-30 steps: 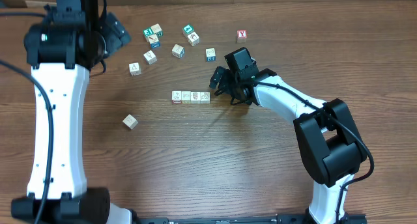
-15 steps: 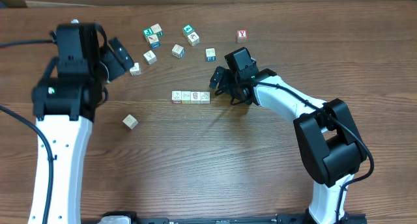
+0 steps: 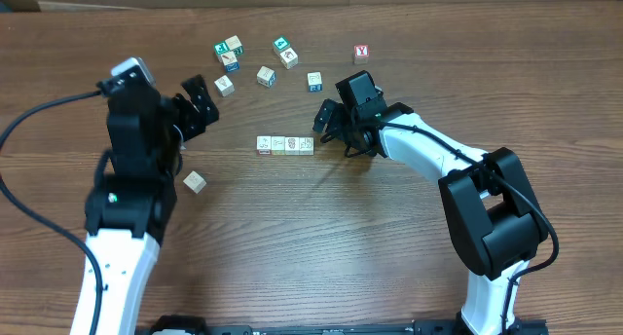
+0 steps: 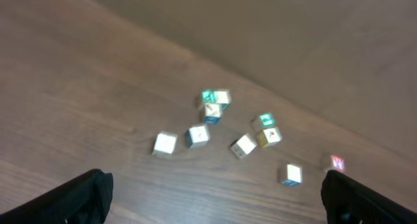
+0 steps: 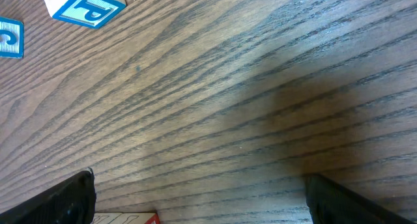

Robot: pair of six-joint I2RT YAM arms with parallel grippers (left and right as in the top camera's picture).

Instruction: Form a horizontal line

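Lying low over the table [image 3: 321,247], right arm bends at the elbow, right gripper [image 3: 331,129] just beside the right end of the horizontal line [image 3: 285,144], jaws apart, empty. Left arm held high, left gripper [image 3: 200,103] up-left of the row, jaws spread wide, empty. Row: four cubes touching, mid-table

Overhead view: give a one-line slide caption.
Four touching cubes make the horizontal line; loose cubes lie scattered beyond.

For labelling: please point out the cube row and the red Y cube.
cube row [image 3: 285,144]: overhead view, middle of the row's top.
red Y cube [image 3: 361,52]: overhead view, its top face.
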